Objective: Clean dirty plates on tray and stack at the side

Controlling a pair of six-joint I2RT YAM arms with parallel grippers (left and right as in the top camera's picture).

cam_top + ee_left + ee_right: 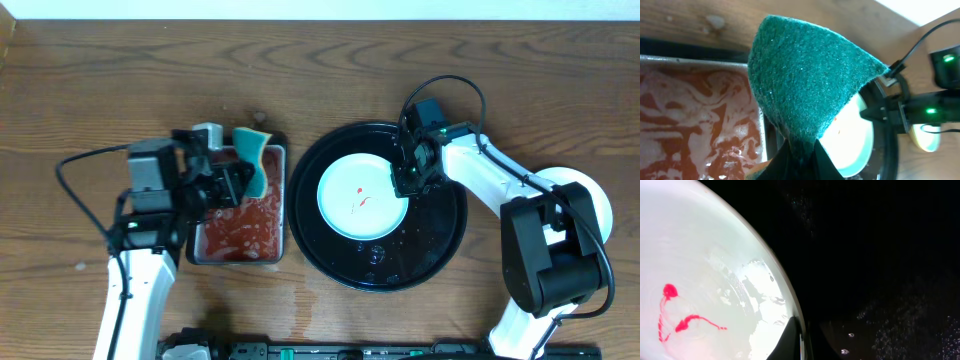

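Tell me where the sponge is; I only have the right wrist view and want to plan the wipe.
Observer: The left gripper is shut on the teal sponge, over a corner of the small metal tray of red sauce.
Operator: How many plates are on the black tray?
Observer: Only one plate shows on the black tray, near its middle.
Operator: Which edge am I gripping?
Observer: The right gripper is on the plate's right edge in the overhead view.

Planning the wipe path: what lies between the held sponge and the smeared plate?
Overhead: the metal tray's wall, then the black tray's bare floor, separate sponge and plate.
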